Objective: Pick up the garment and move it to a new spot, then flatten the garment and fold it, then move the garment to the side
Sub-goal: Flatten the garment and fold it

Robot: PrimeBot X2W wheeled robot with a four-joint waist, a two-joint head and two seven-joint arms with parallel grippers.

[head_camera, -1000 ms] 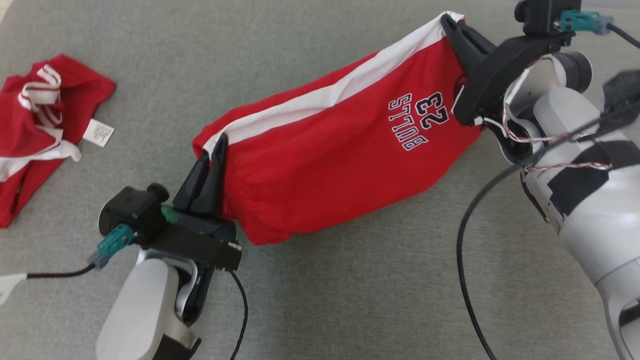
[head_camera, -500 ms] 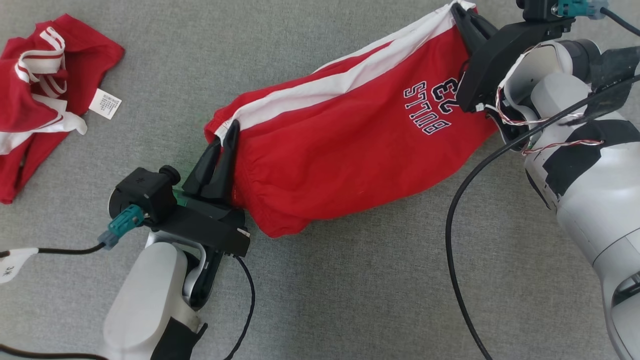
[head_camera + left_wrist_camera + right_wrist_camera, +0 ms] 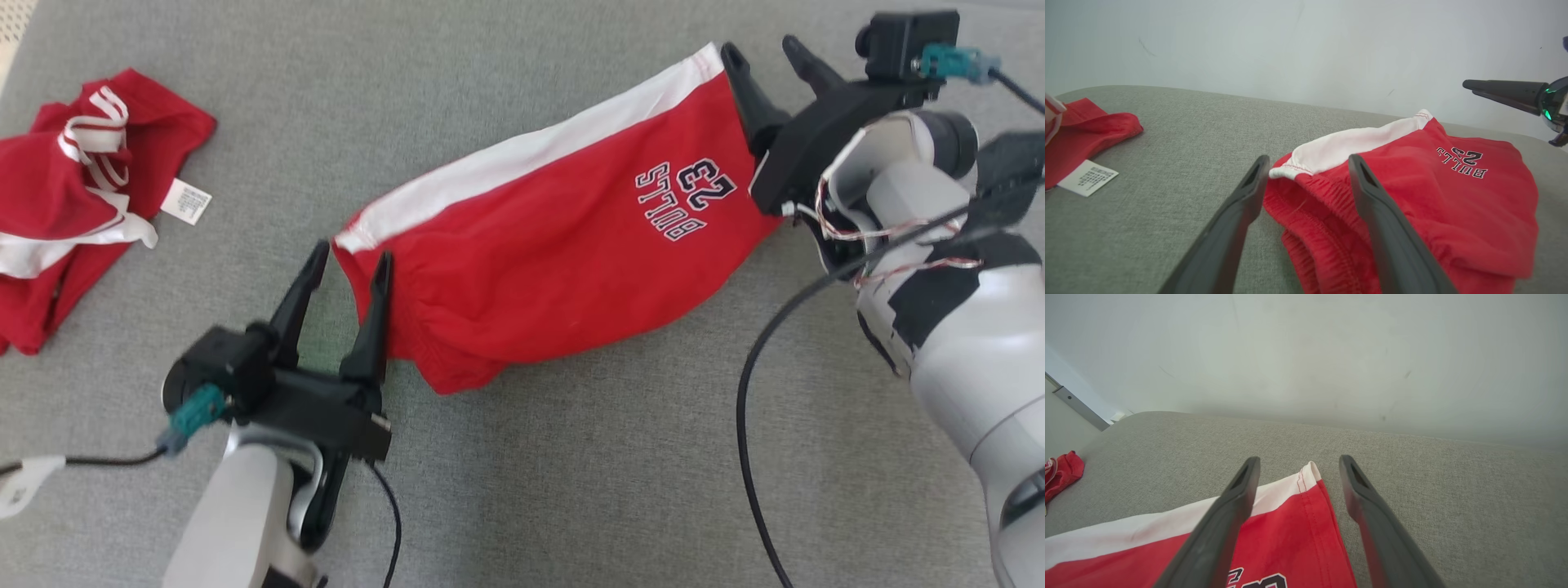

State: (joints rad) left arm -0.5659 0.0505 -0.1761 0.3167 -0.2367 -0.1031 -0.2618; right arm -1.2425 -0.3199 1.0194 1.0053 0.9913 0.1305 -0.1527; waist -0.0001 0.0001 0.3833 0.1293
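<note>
The garment (image 3: 555, 245) is a pair of red shorts with a white side stripe and "BULLS 23" print, lying folded on the grey surface. My left gripper (image 3: 351, 257) stands open at its waistband corner, which lies loose between the fingers in the left wrist view (image 3: 1306, 175). At the hem corner my right gripper (image 3: 759, 53) is open too, jaws spread, one finger over the cloth (image 3: 1290, 510) and one beside it over bare fabric. Neither holds the shorts (image 3: 1412, 196).
A second red and white garment (image 3: 73, 196) with a white care tag (image 3: 186, 202) lies crumpled at the far left. Black cables (image 3: 747, 408) trail from both arms across the grey cushion (image 3: 571, 474). A pale wall (image 3: 1306, 355) rises behind the surface.
Both grippers have opened and let go of the shorts, which now lie flat on the surface. The head camera has shifted slightly.
</note>
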